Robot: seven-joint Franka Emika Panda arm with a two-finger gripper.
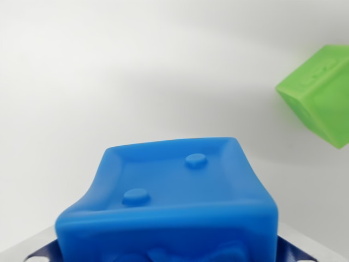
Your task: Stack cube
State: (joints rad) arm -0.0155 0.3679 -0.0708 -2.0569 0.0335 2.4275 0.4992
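Jaws: pinching the blue cube (174, 202); my grey fingertips (32, 251) show only at the bottom corners of the wrist view, pressed to its sides, which bulge a little.
Blue cube: fills the lower middle of the view, two-dot face toward the camera, apparently lifted off the white bench (109, 71).
Green cube (322, 93): well apart, at the wrist view's right edge, partly cut off, turned corner-on.
Step in hand: I judge it as carrying blue over to green.
Doing it well: keep the squeeze steady, travel toward the right, centre above green, square the faces, lower gently before letting go.
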